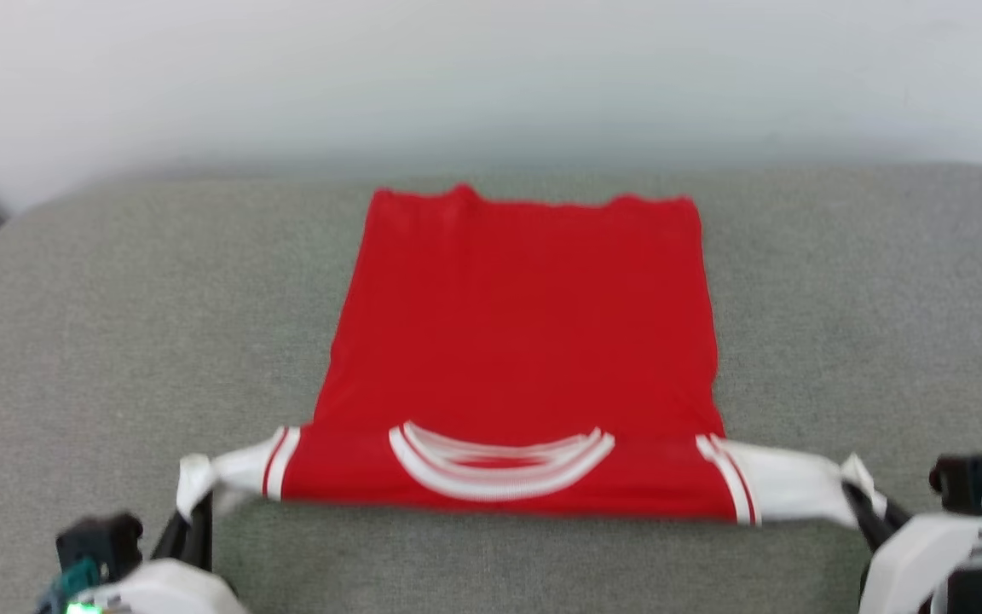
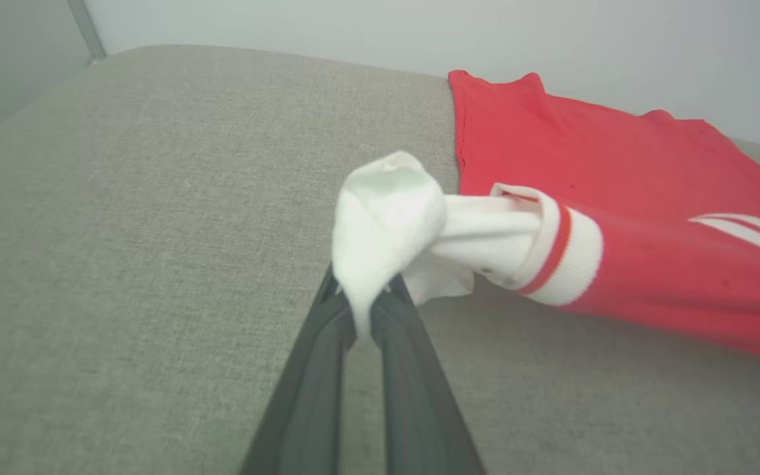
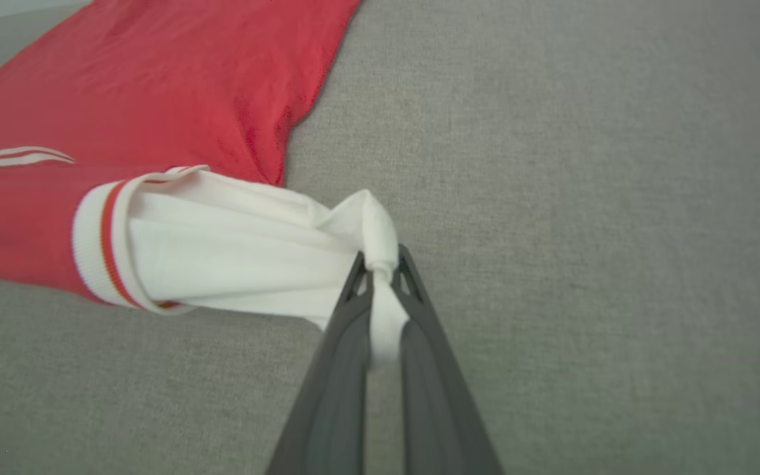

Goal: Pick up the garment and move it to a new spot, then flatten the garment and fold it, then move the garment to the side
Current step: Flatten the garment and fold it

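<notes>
The red jersey shirt with white short sleeves [image 1: 525,341] lies spread at the centre of the grey fabric-covered worktop [image 1: 116,341], collar toward the near edge. The left claw [image 2: 360,310] and right claw [image 3: 380,277] are each clenched on one of its sleeve ends. Risk: these thin pinches may slip under tension, and an uneven pull would skew or wrinkle the body.

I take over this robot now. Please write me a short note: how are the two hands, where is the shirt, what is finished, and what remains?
Left hand: shut on the tip of one white sleeve.
Right hand: shut on the other white sleeve.
Shirt: spread on the grey cushion, collar nearest the robot, near edge stretched between both hands.
Done: shirt looks flat.
Left: fold it, then move it aside.
</notes>
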Controlling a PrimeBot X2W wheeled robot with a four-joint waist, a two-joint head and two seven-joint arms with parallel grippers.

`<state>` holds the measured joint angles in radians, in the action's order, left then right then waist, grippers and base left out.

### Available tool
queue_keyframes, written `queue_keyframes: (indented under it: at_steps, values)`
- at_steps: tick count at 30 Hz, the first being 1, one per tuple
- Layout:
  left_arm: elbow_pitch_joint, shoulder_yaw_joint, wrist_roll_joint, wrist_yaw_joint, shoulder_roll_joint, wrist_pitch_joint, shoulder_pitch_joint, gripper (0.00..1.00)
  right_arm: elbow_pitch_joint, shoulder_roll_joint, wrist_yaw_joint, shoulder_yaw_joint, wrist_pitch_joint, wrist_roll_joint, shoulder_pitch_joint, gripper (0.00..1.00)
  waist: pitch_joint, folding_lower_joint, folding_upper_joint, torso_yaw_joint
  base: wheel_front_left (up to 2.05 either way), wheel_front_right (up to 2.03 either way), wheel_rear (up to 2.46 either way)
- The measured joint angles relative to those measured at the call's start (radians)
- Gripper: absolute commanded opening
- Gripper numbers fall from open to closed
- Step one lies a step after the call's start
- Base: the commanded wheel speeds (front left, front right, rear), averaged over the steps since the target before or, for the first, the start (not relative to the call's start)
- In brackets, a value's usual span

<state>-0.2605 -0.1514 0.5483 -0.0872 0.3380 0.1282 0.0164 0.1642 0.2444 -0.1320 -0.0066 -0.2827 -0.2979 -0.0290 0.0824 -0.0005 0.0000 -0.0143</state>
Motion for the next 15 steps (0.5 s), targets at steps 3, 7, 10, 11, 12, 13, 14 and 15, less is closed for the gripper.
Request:
queue_keyframes:
  at_steps: [3,7,10,11,12,13,14,15]
  values:
    - [0.058,-0.006,0.002,-0.033,0.002,-0.037,-0.106,0.00,-0.051,-0.037,0.000,-0.037,-0.040,0.025,0.115,0.00,-0.046,0.0000,0.0000,0.003,0.00,0.00,0.00]
    - [0.111,-0.021,0.002,-0.067,-0.002,-0.075,-0.209,0.00,-0.100,-0.082,0.000,-0.080,-0.071,0.049,0.243,0.03,-0.089,0.0000,0.0000,0.006,0.00,0.00,0.00]
    - [0.133,-0.030,0.002,-0.081,-0.008,-0.087,-0.242,0.00,-0.127,-0.115,0.000,-0.097,-0.082,0.060,0.299,0.87,-0.096,0.0002,0.0000,0.009,0.00,0.00,0.00]
    - [0.135,-0.036,0.000,-0.082,-0.008,-0.090,-0.246,0.00,-0.134,-0.122,0.000,-0.097,-0.089,0.061,0.311,1.00,-0.097,0.0002,0.0000,0.010,0.00,0.00,0.00]
    - [0.138,-0.040,-0.002,-0.082,-0.007,-0.091,-0.249,0.00,-0.141,-0.127,0.001,-0.100,-0.095,0.061,0.321,1.00,-0.097,0.0002,0.0000,0.011,0.00,0.00,0.00]
    - [0.140,-0.044,-0.007,-0.085,-0.006,-0.092,-0.252,0.00,-0.147,-0.128,0.001,-0.101,-0.100,0.061,0.329,1.00,-0.097,0.0002,0.0000,0.011,0.00,0.00,0.00]
    - [0.142,-0.048,-0.009,-0.086,-0.005,-0.095,-0.254,0.00,-0.154,-0.130,0.001,-0.098,-0.108,0.058,0.334,1.00,-0.096,0.0002,0.0000,0.012,0.00,0.00,0.00]
    - [0.146,-0.051,-0.009,-0.086,-0.006,-0.095,-0.254,0.00,-0.165,-0.134,0.001,-0.096,-0.111,0.055,0.336,1.00,-0.094,0.0002,0.0000,0.013,0.00,0.00,0.00]
